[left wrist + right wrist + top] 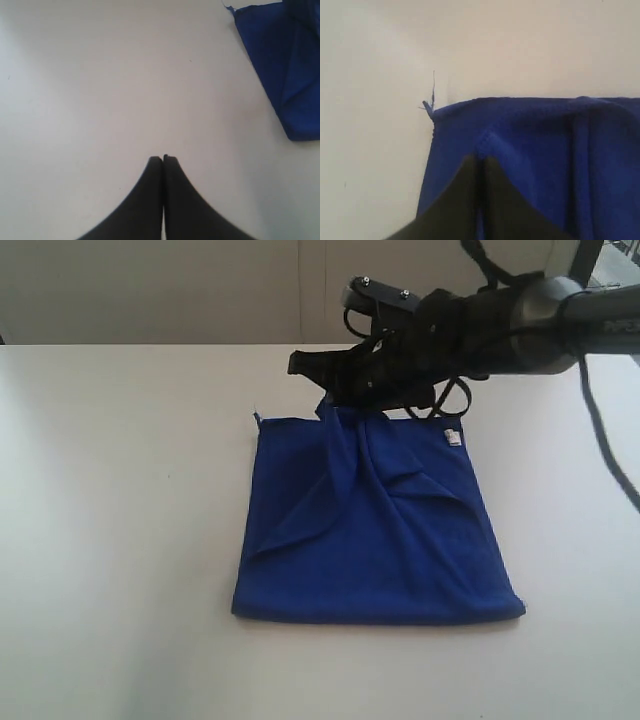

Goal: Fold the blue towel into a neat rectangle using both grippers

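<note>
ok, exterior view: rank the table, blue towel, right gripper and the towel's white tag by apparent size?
1. table
2. blue towel
3. right gripper, counting only the pincer end. It is raised off the table, so its distance from the camera may skew how big it looks.
4. white tag, clearly smallest.

blue towel (400, 560), white tag (453, 437), white table (120, 540)

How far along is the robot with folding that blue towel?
Partly done. The blue towel lies as a compact near-square, perhaps already doubled. In hand: the right pincer is shut on cloth near the edge bearing the white tag, with diagonal ridges rising to it. The left pincer is shut over bare table, holding nothing. Still to do: lay that fold down flat and neat.
</note>
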Available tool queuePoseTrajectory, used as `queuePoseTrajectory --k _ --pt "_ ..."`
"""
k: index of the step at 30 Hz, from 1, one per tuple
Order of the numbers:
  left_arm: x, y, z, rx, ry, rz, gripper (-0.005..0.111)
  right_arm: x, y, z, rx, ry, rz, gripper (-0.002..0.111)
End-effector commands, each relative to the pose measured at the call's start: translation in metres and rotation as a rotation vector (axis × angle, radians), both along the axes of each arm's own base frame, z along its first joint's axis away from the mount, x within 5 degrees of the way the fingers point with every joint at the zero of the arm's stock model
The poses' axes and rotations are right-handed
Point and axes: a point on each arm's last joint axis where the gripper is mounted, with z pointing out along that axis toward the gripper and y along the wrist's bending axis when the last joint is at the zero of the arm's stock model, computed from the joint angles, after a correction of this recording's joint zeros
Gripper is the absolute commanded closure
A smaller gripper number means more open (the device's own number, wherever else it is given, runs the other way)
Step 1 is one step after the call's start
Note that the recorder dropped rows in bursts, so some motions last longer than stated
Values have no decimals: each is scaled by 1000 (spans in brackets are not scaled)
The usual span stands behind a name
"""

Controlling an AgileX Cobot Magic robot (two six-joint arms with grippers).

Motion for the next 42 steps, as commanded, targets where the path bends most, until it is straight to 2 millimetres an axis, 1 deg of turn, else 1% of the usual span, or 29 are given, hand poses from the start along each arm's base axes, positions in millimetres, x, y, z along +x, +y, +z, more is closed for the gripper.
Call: queuePoseTrajectory --k 1,3,6,12,15,17,25,27,29,31,34,36,40,42 --pt "-1 0 -2 -6 7 0 107 10 13 -18 -9 -28 8 108" --pt "-1 0 -2 -6 7 0 107 16 17 -23 0 -30 4 108" --pt "-1 0 -2 -6 7 0 107 23 23 -26 27 -31 -6 108" --pt "-1 0 -2 -6 7 0 107 32 34 -11 68 -77 -5 108" --pt "-1 0 -2 -6 7 0 107 34 39 -8 73 -94 2 108" --pt "-1 0 -2 -6 7 0 107 36 44 -12 73 -93 10 108" --pt "-1 0 -2 -6 7 0 107 46 61 -47 65 -109 4 108" --pt "-1 0 -2 -6 7 0 107 47 62 -54 61 -103 3 108" --pt "-1 0 -2 -6 7 0 107 47 63 -55 60 -103 3 105" --pt "-1 0 -2 -6 7 0 107 47 63 -55 60 -103 3 98" --pt "-1 0 -2 -6 7 0 107 47 62 -50 65 -114 2 84" --pt "-1 0 -2 -6 7 0 107 46 62 -44 69 -115 7 77" --pt "-1 0 -2 -6 7 0 107 42 60 -26 72 -106 27 75" --pt "-1 0 -2 -6 7 0 107 40 56 -15 72 -86 39 75"
